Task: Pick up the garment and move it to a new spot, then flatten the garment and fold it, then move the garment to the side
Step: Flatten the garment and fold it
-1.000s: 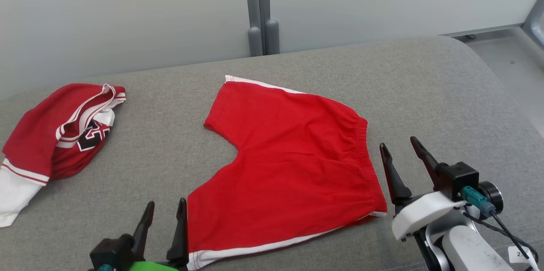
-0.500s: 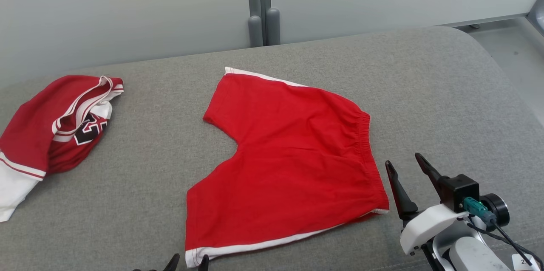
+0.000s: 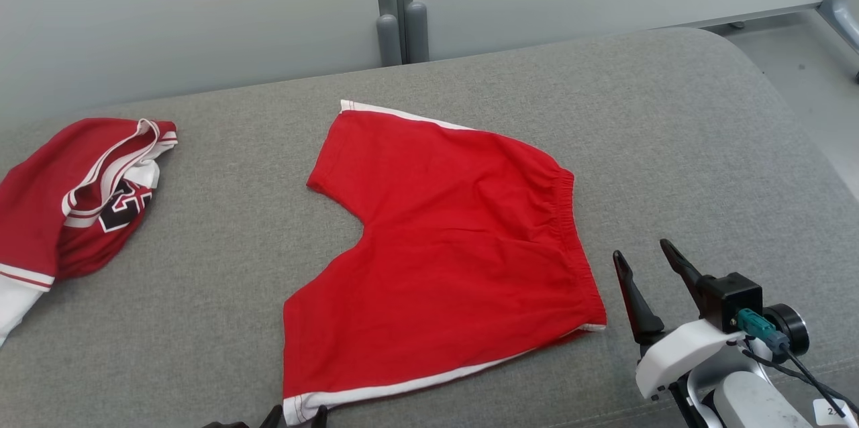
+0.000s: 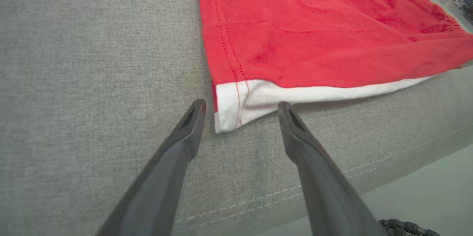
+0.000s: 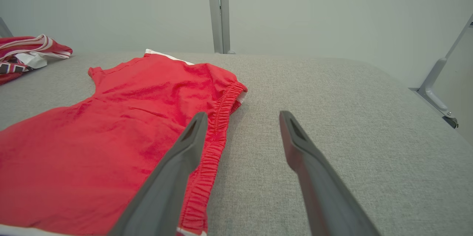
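Red shorts [image 3: 443, 253] spread flat mid grey padded surface [image 3: 671, 113], waistband toward right, white-trimmed hem at near edge. Dark red jersey [image 3: 60, 200] bunched far left, well apart. Right gripper [image 3: 641, 248] just beside waistband — fingers spread, empty. Left gripper [image 4: 241, 103] flanking white hem corner — fingers apart, holding nothing.

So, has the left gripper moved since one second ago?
Yes. Against the shorts, the left gripper drew back toward the robot, to their hem corner.

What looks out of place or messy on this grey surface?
Only the dark red jersey at the left: it lies bunched in a heap. The red shorts lie spread flat, though slanted on the grey surface. No spills or damage visible.
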`<state>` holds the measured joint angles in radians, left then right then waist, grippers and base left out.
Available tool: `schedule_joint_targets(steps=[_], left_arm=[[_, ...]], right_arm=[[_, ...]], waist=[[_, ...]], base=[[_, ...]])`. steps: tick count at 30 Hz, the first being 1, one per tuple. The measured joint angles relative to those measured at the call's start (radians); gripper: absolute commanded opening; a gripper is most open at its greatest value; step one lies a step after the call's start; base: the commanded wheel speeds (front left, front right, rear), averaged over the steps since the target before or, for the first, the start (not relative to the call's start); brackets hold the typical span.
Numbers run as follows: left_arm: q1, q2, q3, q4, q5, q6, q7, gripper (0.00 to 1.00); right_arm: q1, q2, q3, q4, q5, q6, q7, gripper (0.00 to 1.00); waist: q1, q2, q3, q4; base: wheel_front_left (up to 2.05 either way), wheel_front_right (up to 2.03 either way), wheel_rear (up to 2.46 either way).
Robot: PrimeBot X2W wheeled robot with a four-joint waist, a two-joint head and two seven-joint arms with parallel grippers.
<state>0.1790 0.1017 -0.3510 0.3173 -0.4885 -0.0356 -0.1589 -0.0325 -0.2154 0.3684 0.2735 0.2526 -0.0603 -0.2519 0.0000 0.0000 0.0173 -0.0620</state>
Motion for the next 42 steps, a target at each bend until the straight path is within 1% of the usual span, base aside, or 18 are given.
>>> schedule_joint_targets(steps=[3, 4, 5, 6, 7, 9, 12, 15, 20, 24, 25, 30, 36, 39, 40, 41, 42], left_arm=[[-0.022, -0.006, 0.000, 0.013, -0.001, -0.008, -0.001, 1.00], [-0.026, -0.009, -0.001, 0.019, -0.001, -0.009, -0.002, 0.95], [-0.028, -0.011, -0.001, 0.024, -0.001, -0.010, -0.002, 0.49], [-0.030, -0.012, -0.002, 0.027, -0.001, -0.012, -0.002, 0.31], [-0.032, -0.013, -0.003, 0.028, -0.001, -0.017, -0.009, 0.01], [-0.033, -0.014, -0.006, 0.029, -0.001, -0.017, -0.010, 0.00], [-0.037, -0.013, -0.007, 0.030, -0.001, -0.019, -0.020, 0.00], [-0.038, -0.013, -0.008, 0.029, -0.001, -0.027, -0.028, 0.00], [-0.050, -0.013, -0.009, 0.026, 0.000, -0.035, -0.042, 0.00], [-0.068, -0.015, -0.004, 0.019, 0.000, -0.035, -0.053, 0.00], [-0.069, -0.016, -0.001, 0.016, 0.000, -0.035, -0.055, 0.00], [-0.073, -0.017, -0.004, 0.006, 0.000, -0.036, -0.055, 0.00], [-0.084, -0.020, -0.010, -0.002, 0.000, -0.043, -0.062, 0.00], [-0.089, -0.021, -0.014, -0.003, 0.000, -0.045, -0.063, 0.00], [-0.090, -0.021, -0.016, -0.003, 0.000, -0.045, -0.063, 0.00], [-0.090, -0.021, -0.018, -0.003, 0.000, -0.045, -0.063, 0.00], [-0.090, -0.021, -0.018, -0.003, 0.000, -0.045, -0.063, 0.00]], right_arm=[[0.000, 0.000, -0.002, 0.002, 0.000, 0.000, 0.000, 1.00], [0.000, 0.000, -0.002, 0.002, 0.000, 0.000, 0.000, 1.00], [0.000, 0.000, -0.002, 0.002, -0.001, 0.000, 0.000, 1.00], [0.000, 0.000, -0.004, 0.003, -0.002, 0.000, 0.000, 1.00], [0.000, 0.000, -0.005, 0.003, -0.002, 0.000, 0.000, 1.00], [0.000, -0.001, -0.008, 0.005, -0.006, 0.002, 0.000, 1.00], [0.000, -0.006, -0.006, 0.015, -0.007, 0.012, 0.000, 1.00], [0.002, -0.022, 0.012, 0.029, -0.017, 0.035, 0.000, 1.00], [0.033, -0.074, 0.077, 0.073, -0.044, 0.097, 0.000, 1.00], [0.081, -0.097, 0.119, 0.113, -0.071, 0.130, 0.000, 1.00], [0.081, -0.097, 0.125, 0.118, -0.071, 0.134, 0.000, 1.00], [0.077, -0.095, 0.132, 0.126, -0.083, 0.133, 0.000, 1.00], [0.034, -0.095, 0.147, 0.161, -0.112, 0.134, 0.000, 1.00], [0.017, -0.094, 0.155, 0.185, -0.122, 0.140, 0.000, 1.00], [0.013, -0.093, 0.156, 0.194, -0.122, 0.141, 0.000, 0.98], [0.009, -0.093, 0.160, 0.203, -0.122, 0.145, 0.000, 0.94], [0.003, -0.092, 0.166, 0.212, -0.123, 0.148, 0.000, 0.81]], waist=[[0.0000, 0.0000, 0.002, -0.003], [0.0000, 0.0000, 0.003, -0.005], [0.0000, 0.0000, 0.004, -0.006], [0.0000, 0.0000, 0.005, -0.007], [0.0000, 0.0000, 0.005, -0.007], [0.0000, 0.0000, 0.008, -0.008], [0.0000, 0.0000, 0.011, -0.008], [0.0000, 0.0000, 0.014, -0.005], [0.0000, 0.0000, 0.018, 0.013], [0.0000, 0.0000, 0.020, 0.031], [0.0000, 0.0000, 0.020, 0.034], [0.0000, 0.0000, 0.022, 0.041], [0.0000, 0.0000, 0.031, 0.056], [0.0000, 0.0000, 0.036, 0.067], [0.0000, 0.0000, 0.038, 0.071], [0.0000, 0.0000, 0.040, 0.075], [0.0000, 0.0000, 0.042, 0.080]], base=[[0.00, 0.00, 0.00], [0.00, 0.00, 0.00], [0.00, 0.00, 0.00], [0.00, 0.00, 0.00], [0.00, 0.00, 0.00], [0.00, 0.00, 0.00], [0.00, 0.00, 0.00], [0.00, 0.00, 0.00], [0.00, 0.00, 0.00], [0.00, 0.00, 0.00], [0.00, 0.00, 0.00], [0.00, 0.00, 0.00], [0.00, 0.00, 0.00], [0.00, 0.00, 0.00], [0.00, 0.00, 0.00], [0.00, 0.00, 0.00], [0.00, 0.00, 0.00]])
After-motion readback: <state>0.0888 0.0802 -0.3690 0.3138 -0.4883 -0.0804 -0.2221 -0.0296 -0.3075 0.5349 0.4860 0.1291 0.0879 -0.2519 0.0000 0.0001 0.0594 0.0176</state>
